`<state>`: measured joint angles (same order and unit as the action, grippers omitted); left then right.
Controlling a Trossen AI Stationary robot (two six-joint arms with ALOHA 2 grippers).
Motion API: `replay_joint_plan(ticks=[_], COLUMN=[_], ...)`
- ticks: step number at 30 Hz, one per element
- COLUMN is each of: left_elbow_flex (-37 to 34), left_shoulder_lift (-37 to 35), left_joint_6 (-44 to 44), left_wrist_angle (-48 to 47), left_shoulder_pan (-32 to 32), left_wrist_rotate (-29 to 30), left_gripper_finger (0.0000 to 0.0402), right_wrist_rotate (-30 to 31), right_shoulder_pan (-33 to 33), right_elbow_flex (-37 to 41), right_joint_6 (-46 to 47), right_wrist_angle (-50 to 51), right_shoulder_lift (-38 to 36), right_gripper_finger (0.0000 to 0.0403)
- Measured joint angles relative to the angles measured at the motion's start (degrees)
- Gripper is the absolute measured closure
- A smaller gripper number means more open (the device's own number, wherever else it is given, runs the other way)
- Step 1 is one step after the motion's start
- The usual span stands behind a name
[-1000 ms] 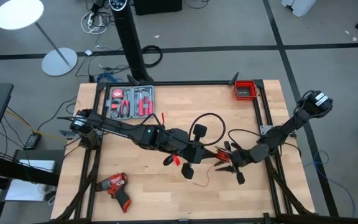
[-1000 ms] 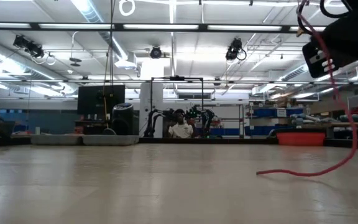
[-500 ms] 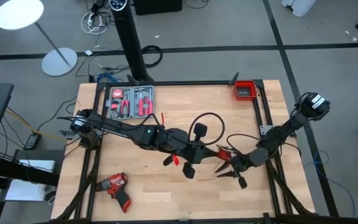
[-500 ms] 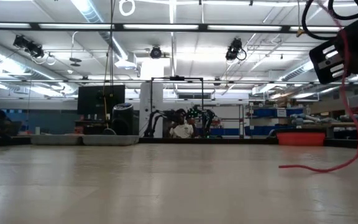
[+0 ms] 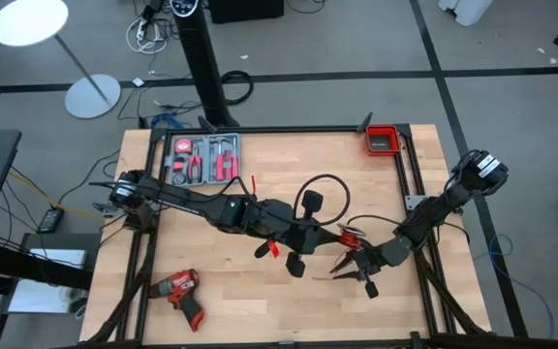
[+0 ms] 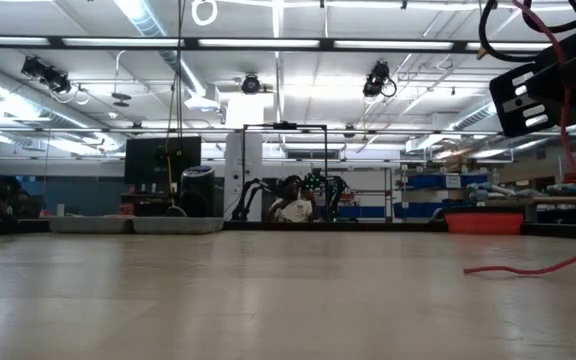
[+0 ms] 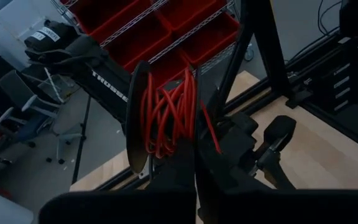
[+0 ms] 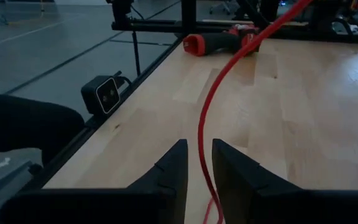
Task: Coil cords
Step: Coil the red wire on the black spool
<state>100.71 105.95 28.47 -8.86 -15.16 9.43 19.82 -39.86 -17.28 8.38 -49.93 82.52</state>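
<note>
Red coils of thin wire (image 7: 166, 115) fill the left wrist view, wound on a spool, which the left gripper (image 7: 194, 186) fingers hold by its thin rim; the high view shows only a small red knot (image 5: 349, 236) there. Left to right on the wooden surface (image 5: 260, 291): a tray of red-handled tools (image 5: 201, 159), a red drill (image 5: 180, 289) at the front edge, the black cable (image 5: 329, 182) looping at the middle, a red bin (image 5: 382, 140) at the far right corner. The right gripper (image 8: 197, 163) straddles a strand of red wire, fingers slightly apart, not pinching. The low view shows the wire's tail (image 6: 528, 268) lying on the surface
</note>
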Motion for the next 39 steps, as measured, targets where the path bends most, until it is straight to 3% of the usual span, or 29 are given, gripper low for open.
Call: replay_joint_plan(ticks=[14,20,29,39], left_elbow_flex=[0.0,0.0,0.1,0.0], left_shoulder_lift=[0.0,0.0,1.7,7.4], left_joint_6=[0.0,-0.2,-2.8,-7.3], left_wrist_angle=[0.2,3.2,8.1,11.7], left_shoulder_pan=[-0.8,-0.8,-1.2,-2.1], left_wrist_rotate=[-0.2,-5.8,-18.3,-26.1], left_gripper_finger=[0.0401,0.0401,0.0401,0.0401], right_wrist_rotate=[-3.1,-10.0,-8.8,-15.3], right_shoulder_pan=[0.0,3.0,11.8,20.0], right_elbow_flex=[0.7,0.7,0.7,0.3], right_joint_6=[0.1,1.1,-0.9,-2.2], right_wrist_angle=[1.0,-0.1,-2.5,-3.6], right_shoulder_lift=[-1.6,-1.6,-1.5,-1.6], right_gripper_finger=[0.0399,0.0401,0.0402,0.0403])
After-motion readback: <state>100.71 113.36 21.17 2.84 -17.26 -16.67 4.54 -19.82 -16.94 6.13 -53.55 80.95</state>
